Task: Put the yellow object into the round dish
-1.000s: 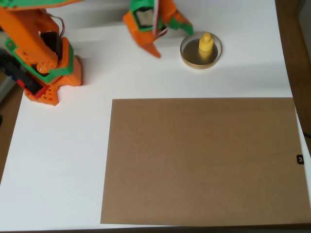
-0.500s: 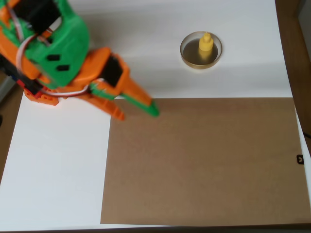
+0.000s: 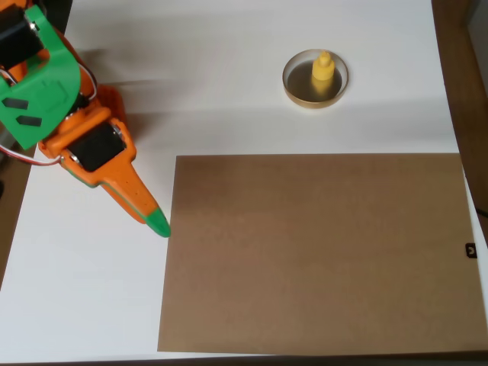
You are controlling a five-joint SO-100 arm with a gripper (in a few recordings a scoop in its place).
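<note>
The yellow object (image 3: 323, 70) stands upright inside the round dish (image 3: 293, 91), which sits at the upper right of the white table. My orange and green gripper (image 3: 155, 221) is far from both, at the left, its tips just off the left edge of the brown sheet. Its fingers are part open, with nothing between them.
A large brown sheet (image 3: 316, 252) covers the lower right of the white table (image 3: 229, 76). The arm's green and orange wrist (image 3: 46, 99) fills the upper left corner. The table's right edge meets a dark wooden surface (image 3: 461, 76).
The gripper has swung away from beside the dish, across to the left and down, and its fingers are still part open. The yellow object and dish have not moved.
</note>
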